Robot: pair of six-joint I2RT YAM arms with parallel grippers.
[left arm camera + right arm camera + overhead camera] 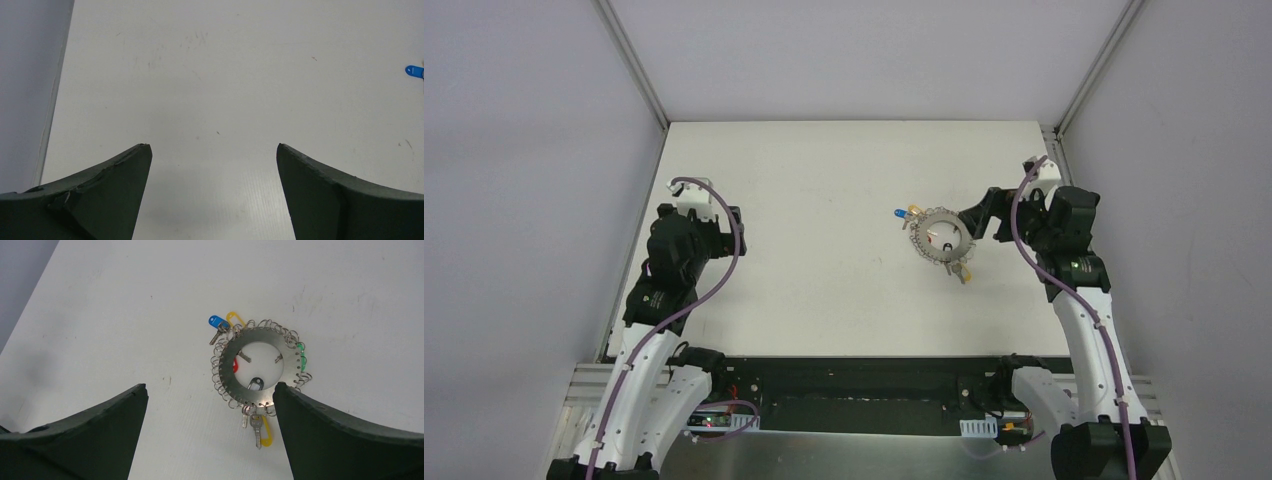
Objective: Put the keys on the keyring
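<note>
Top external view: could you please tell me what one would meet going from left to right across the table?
left arm → blue key → keyring → right arm

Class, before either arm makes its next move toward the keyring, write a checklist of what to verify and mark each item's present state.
1. The right gripper is open: ok, jaws wide, holding nothing.
2. The left gripper is open: ok, holding nothing.
3. The keyring lies flat on the table: ok.
4. The keyring is centred between the right gripper's fingers: not ok, it lies off toward one finger.
5. The left gripper is near the keyring: not ok, it is far across the table.
6. The blue key is hooked to a loop: cannot tell, too small.
</note>
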